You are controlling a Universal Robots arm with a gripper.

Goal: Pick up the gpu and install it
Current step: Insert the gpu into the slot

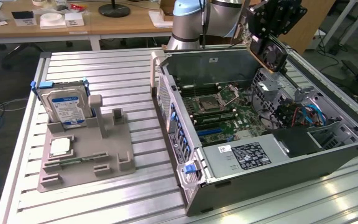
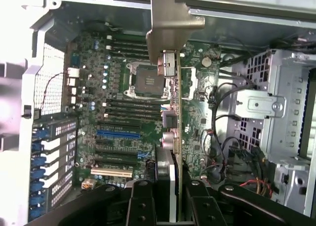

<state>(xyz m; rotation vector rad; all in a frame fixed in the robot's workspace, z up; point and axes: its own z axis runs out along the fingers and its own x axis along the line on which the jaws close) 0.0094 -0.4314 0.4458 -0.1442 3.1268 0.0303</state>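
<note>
A green motherboard (image 1: 219, 116) lies in the grey computer case (image 1: 285, 167); the gpu (image 1: 269, 52) shows a black fan, and at the exterior view's left a silver hard drive (image 1: 65, 105) wears a blue-white label.

No text readable (labels (image 1: 251, 156) too small).

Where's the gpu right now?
The gpu is held in the gripper, above the open computer case, toward the exterior view's right.

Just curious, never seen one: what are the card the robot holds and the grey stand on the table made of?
The gpu: circuit board, black plastic-looking fan, dull bare-metal end bracket. The stand: probably plastic, evenly matte grey, no glint.
</note>
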